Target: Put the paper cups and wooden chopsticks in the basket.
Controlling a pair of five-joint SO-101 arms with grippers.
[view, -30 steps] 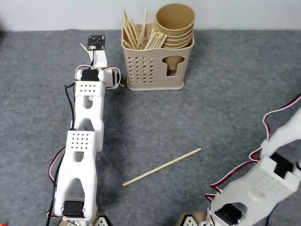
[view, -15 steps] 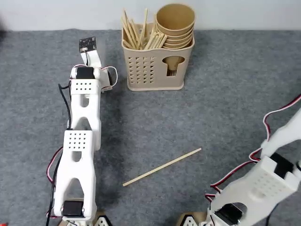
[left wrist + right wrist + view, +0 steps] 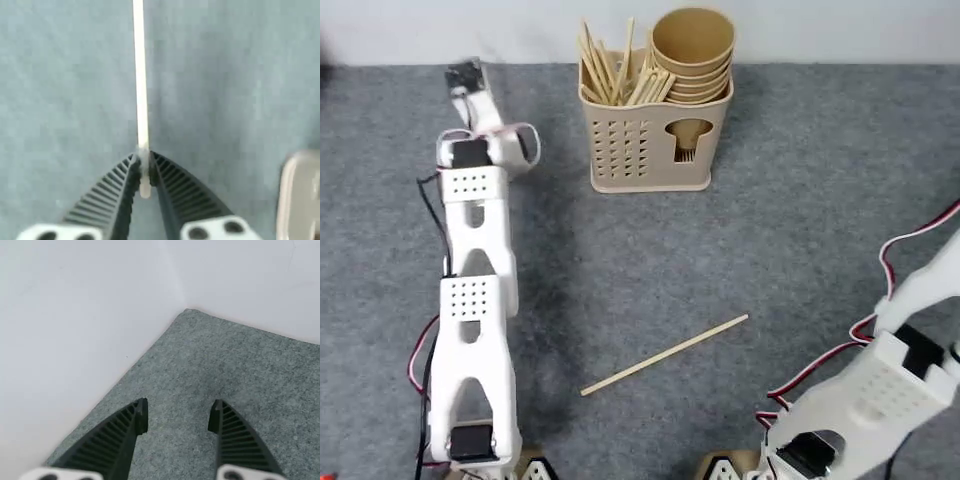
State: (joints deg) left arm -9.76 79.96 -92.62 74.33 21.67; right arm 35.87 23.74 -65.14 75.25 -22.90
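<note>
1. A grey, carpet-like surface (image 3: 800, 200) covers the table and runs to a plain white wall (image 3: 820, 30) along the far edge.
2. A beige slotted basket (image 3: 630, 150) stands at the far centre, close to the wall. The paper cups (image 3: 692, 45) are stacked in its right compartment and a bundle of wooden chopsticks (image 3: 610, 70) stands upright in its left.
3. One loose chopstick (image 3: 665, 354) lies slantwise on the surface at the near centre, well apart from the basket.
4. The left arm (image 3: 475, 290) stretches towards the far left, left of the basket. The left gripper (image 3: 143, 157) has its jaws pinched on the end of a held chopstick (image 3: 140, 75), which points straight out over the grey surface.
5. The right arm (image 3: 880, 390) sits at the near right. The right gripper (image 3: 179, 412) holds its jaws wide apart with nothing between them, above a corner where the surface meets white walls.
6. Seen from above, the wrist hardware covers the left arm's fingers.
7. The frame cuts off the right arm's lower part.
8. A pale rounded shape (image 3: 300, 195) at the edge of the left wrist view is too cropped to identify.
</note>
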